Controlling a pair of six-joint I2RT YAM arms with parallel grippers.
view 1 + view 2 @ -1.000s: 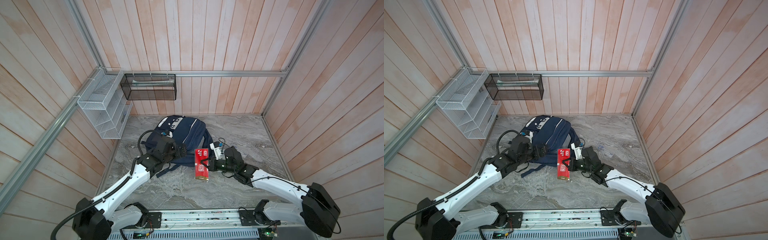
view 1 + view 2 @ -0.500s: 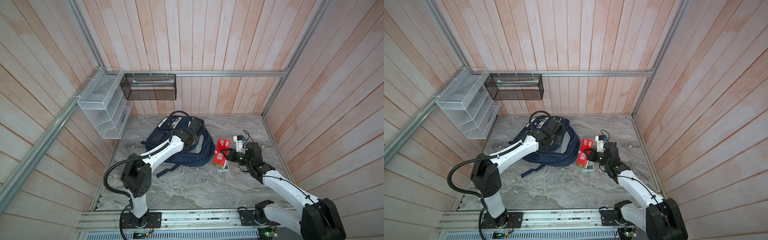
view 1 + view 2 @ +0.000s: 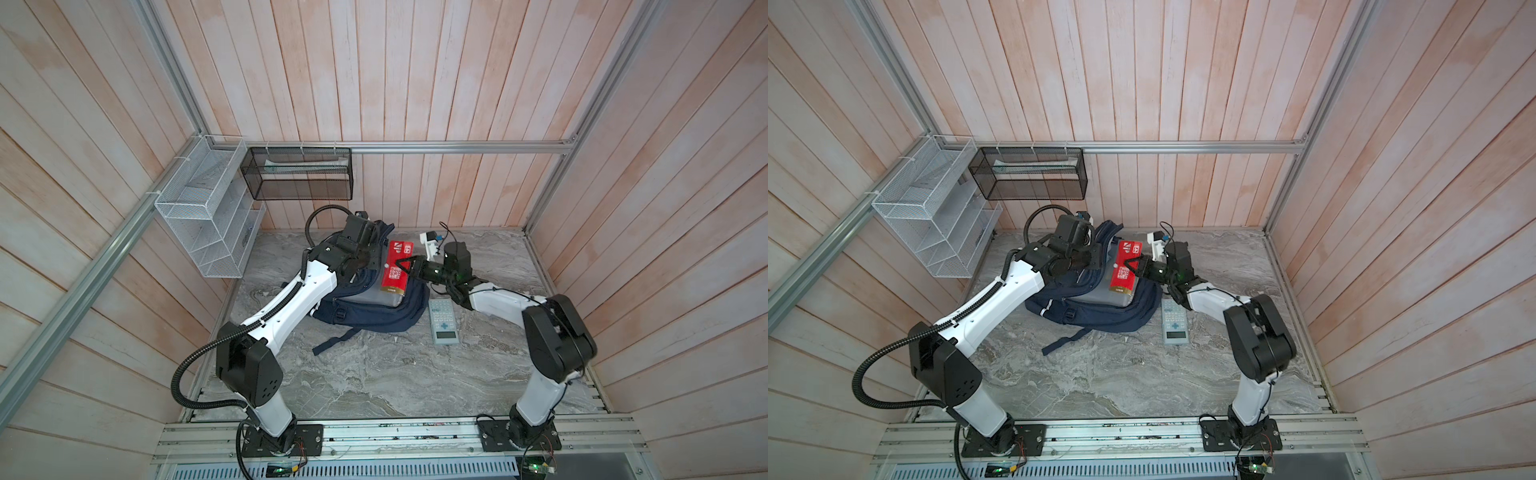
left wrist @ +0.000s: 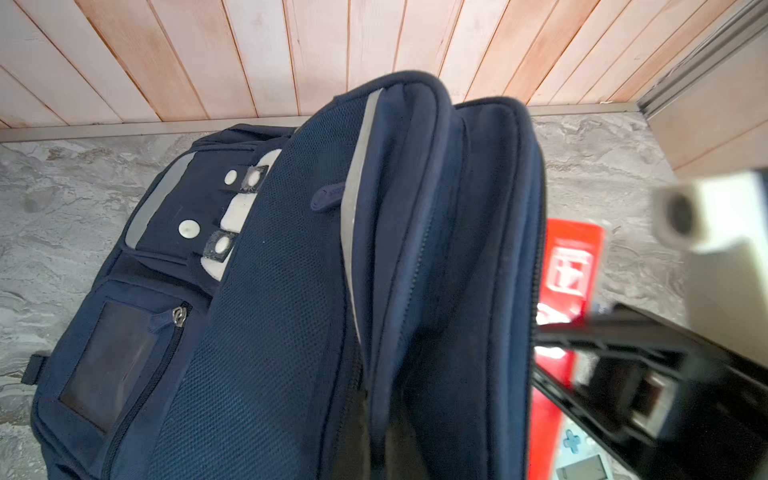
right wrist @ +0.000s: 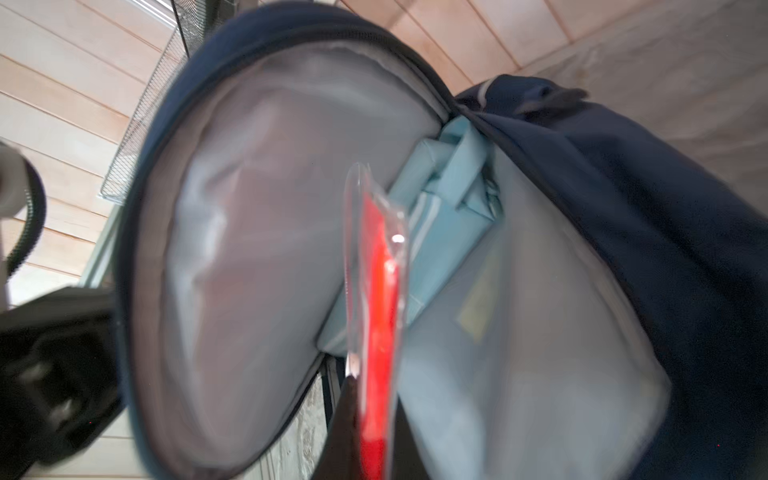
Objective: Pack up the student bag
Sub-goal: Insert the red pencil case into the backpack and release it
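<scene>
lying in the middle of both top views on a grey stone-look table (image 3: 374, 374) is the student bag (image 3: 374, 316), with its top open. pale wood walls (image 3: 415, 83) stand all around. a white wire rack (image 3: 203, 216) and a black mesh basket (image 3: 301, 174) hang in the upper left. a calculator (image 3: 443, 322) lies flat on the table just right of the bag.

the left end effector (image 3: 370, 262) is pinched tight on the bag's flap and holds it up. the right end effector (image 3: 402, 265) is squeezed on a red packet (image 3: 392, 282) over the open mouth. whether the packet touches the lining is hard to tell.

the left arm covers the bag's left side in both top views. the right wrist view is blurry, and the packet shows only its thin edge there. a light blue pouch (image 5: 449, 199) sits deep inside the bag, partly hidden behind the packet. in the left wrist view the flap hides half the packet.
</scene>
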